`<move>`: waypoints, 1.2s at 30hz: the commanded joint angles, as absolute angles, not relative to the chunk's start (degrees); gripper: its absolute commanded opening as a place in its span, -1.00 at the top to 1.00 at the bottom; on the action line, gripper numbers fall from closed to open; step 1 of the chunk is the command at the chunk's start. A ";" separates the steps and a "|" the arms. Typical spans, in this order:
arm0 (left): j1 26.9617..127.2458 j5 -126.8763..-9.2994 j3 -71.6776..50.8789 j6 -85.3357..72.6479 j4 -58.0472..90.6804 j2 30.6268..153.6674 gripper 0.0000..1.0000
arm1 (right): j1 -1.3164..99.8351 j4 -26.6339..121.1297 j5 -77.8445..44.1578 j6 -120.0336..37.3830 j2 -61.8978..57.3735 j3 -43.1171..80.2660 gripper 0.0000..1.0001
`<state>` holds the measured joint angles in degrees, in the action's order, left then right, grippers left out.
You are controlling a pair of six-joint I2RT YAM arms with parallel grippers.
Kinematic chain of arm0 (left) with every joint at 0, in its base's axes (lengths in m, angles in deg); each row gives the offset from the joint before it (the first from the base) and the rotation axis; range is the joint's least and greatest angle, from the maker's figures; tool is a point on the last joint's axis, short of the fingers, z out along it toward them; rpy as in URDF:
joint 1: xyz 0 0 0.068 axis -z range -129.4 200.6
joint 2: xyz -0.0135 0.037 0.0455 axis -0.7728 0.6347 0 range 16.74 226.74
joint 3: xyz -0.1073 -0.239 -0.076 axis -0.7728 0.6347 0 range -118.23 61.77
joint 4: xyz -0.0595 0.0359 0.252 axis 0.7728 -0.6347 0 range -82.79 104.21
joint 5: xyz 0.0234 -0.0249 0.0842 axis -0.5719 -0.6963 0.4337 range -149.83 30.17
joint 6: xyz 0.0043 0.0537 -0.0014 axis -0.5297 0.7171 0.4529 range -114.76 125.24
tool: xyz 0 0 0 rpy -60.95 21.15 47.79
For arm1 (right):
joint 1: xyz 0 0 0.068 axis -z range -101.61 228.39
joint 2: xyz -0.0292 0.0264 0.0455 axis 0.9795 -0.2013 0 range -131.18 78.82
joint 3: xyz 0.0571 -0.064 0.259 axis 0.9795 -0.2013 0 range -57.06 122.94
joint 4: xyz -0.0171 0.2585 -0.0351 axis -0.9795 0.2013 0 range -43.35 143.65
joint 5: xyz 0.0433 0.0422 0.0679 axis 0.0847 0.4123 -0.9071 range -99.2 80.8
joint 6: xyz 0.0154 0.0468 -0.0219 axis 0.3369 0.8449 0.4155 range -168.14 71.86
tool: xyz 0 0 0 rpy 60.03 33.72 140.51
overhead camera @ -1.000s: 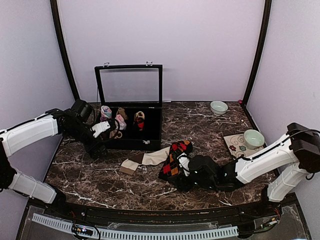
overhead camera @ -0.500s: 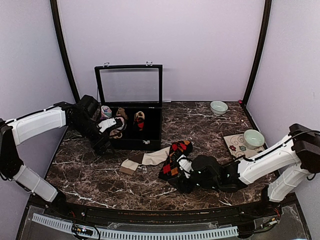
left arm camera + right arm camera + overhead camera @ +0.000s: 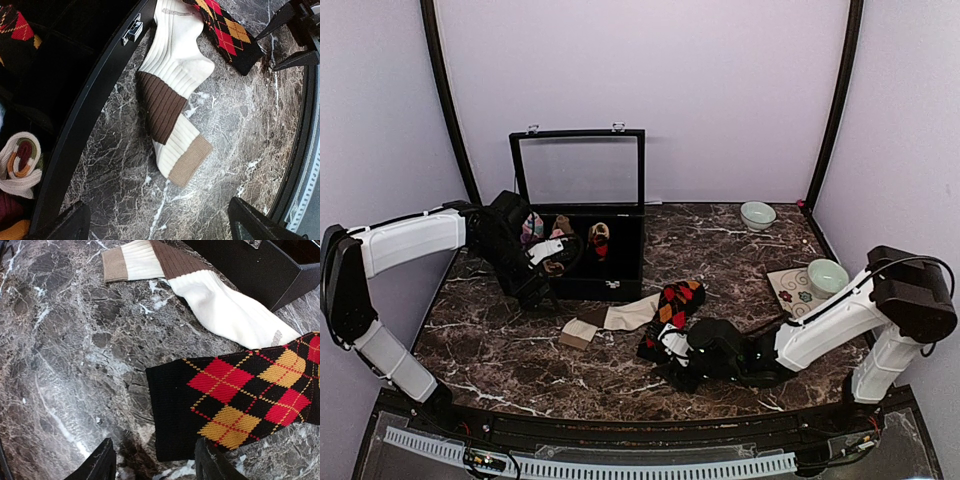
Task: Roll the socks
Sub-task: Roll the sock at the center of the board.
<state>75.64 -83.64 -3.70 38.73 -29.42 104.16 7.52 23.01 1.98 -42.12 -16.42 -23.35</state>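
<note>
The argyle sock [image 3: 240, 405] runs off the right wrist view's right edge; overhead, the right gripper [image 3: 668, 358] hides its near end.

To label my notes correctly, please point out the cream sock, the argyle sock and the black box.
cream sock [image 3: 176, 61]: left wrist view, on its white ribbed middle part.
argyle sock [image 3: 220, 379]: right wrist view, on a red diamond near its cuff.
black box [image 3: 585, 288]: top external view, on its front wall.
</note>
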 commanded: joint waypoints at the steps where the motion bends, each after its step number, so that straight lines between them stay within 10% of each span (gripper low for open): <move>1: 76.02 -85.04 -3.68 40.72 -32.57 101.97 -0.98 | 7.35 21.90 5.02 -46.36 -18.32 -21.12 -0.06; 15: 76.02 -84.29 -2.83 41.34 -33.19 100.60 -0.98 | 9.26 22.68 3.69 -45.25 -23.14 -20.12 0.25; 23: 77.41 -86.96 -2.08 42.46 -33.67 100.76 -0.98 | 9.16 26.28 0.48 -41.75 -23.07 -19.62 1.00; 36: 85.50 -90.97 1.35 45.21 -27.92 104.73 -0.98 | 9.30 23.48 -11.88 -25.26 -19.75 -24.26 1.00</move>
<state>84.80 -88.08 -1.17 43.43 -30.19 104.49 9.33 23.63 -6.94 -32.28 -20.01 -21.36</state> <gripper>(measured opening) 0.989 0.008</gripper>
